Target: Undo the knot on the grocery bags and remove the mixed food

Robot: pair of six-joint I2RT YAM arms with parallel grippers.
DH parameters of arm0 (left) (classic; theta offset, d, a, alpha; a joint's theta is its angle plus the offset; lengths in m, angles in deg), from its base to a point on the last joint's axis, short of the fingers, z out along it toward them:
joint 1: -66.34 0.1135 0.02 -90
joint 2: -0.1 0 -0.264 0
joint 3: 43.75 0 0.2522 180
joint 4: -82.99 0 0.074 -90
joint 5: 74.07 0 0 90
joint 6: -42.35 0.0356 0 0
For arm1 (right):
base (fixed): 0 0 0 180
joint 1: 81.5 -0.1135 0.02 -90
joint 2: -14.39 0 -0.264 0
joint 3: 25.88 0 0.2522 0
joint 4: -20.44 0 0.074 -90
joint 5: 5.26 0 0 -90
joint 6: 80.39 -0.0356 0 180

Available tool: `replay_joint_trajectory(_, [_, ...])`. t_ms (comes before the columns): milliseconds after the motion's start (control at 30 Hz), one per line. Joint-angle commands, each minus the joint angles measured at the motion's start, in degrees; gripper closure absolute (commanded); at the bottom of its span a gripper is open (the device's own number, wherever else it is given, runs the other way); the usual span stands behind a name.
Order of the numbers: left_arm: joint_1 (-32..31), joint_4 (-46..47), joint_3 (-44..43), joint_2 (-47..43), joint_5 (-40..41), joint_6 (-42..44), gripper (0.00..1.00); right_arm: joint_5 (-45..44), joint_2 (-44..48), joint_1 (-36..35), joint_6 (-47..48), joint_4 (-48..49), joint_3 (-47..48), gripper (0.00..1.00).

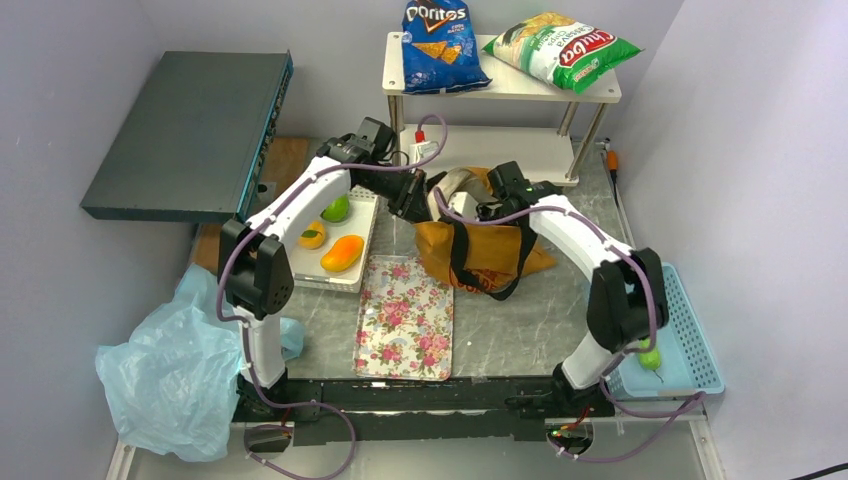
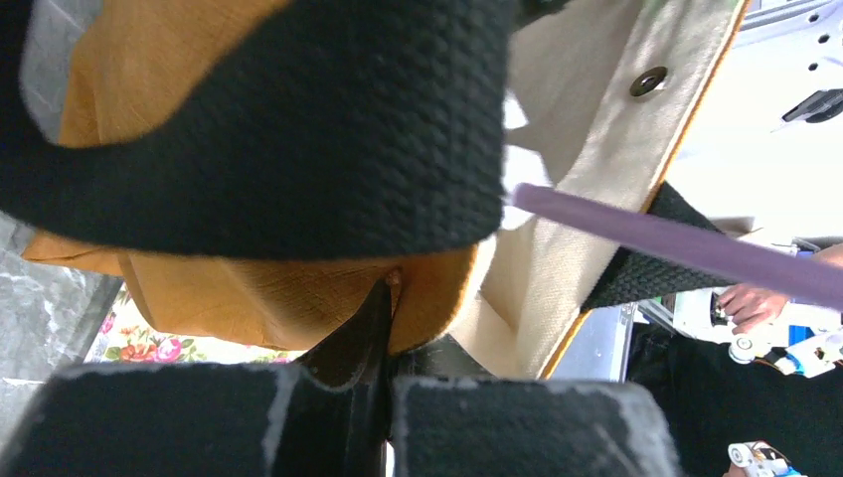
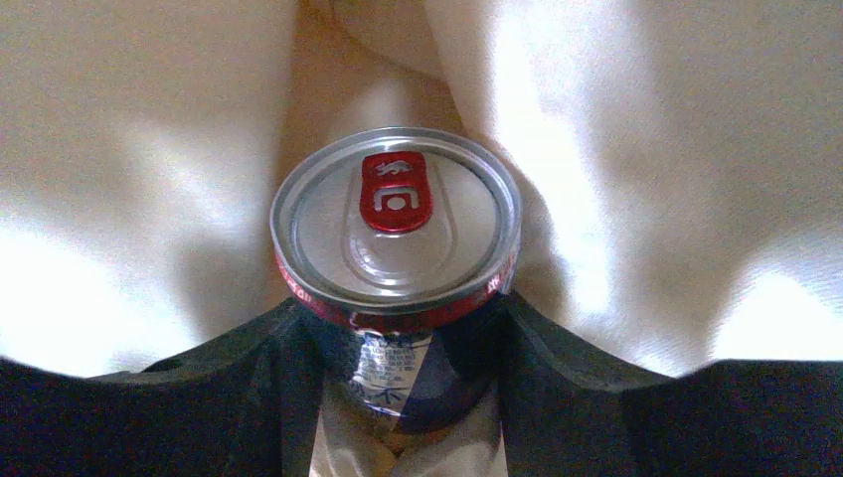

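Starting at the far left, the light-blue plastic bag (image 1: 165, 385) lies crumpled at the table's near corner, beside the left arm's base. Just right of that arm a white tray (image 1: 300, 265) holds a green round fruit (image 1: 336, 208), an orange round fruit (image 1: 312, 236) and a mango (image 1: 342, 253). A floral tray (image 1: 405, 320) lies beside it, nearer the arms.

The left gripper (image 1: 410, 203) reaches past the white tray to the left rim of the orange-tan tote (image 1: 490, 262). Its fingers (image 2: 348, 348) are pinched together on a fold of the orange fabric, under a broad black strap (image 2: 298, 129). The tote slumps at mid-table with its cream lining showing. Whether its straps are knotted cannot be told.

The right gripper (image 3: 403, 318) is down inside the tote's mouth, its fingers clasped around a slim silver can (image 3: 396, 214) with a red tab, with lining all round it.

Behind, a white shelf (image 1: 520, 85) carries a blue Doritos bag (image 1: 440, 45) and a green-white chip bag (image 1: 572, 50). At the far right a blue basket (image 1: 690, 320) holds another green fruit (image 1: 650, 358).
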Motion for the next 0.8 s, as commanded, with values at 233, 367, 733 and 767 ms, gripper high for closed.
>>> replay_joint_trajectory(233, [-0.55,6.83,4.8,-5.87,9.8,-3.73,1.0,10.26,16.16,1.82,-3.4,3.41,-0.53,1.0])
replay_joint_trajectory(367, [-0.58,9.44,6.37,-7.5,13.82,-5.58,1.0,10.89,20.1,2.58,-3.92,4.6,-1.59,1.0])
replay_joint_trajectory(733, [-1.12,14.09,9.96,-10.94,18.64,-5.52,1.0,17.32,22.95,3.63,-15.36,10.85,4.37,1.0])
replay_joint_trajectory(767, [-1.35,14.83,10.65,-11.34,18.97,-5.46,1.0,17.88,23.11,3.63,-16.47,11.22,4.94,1.0])
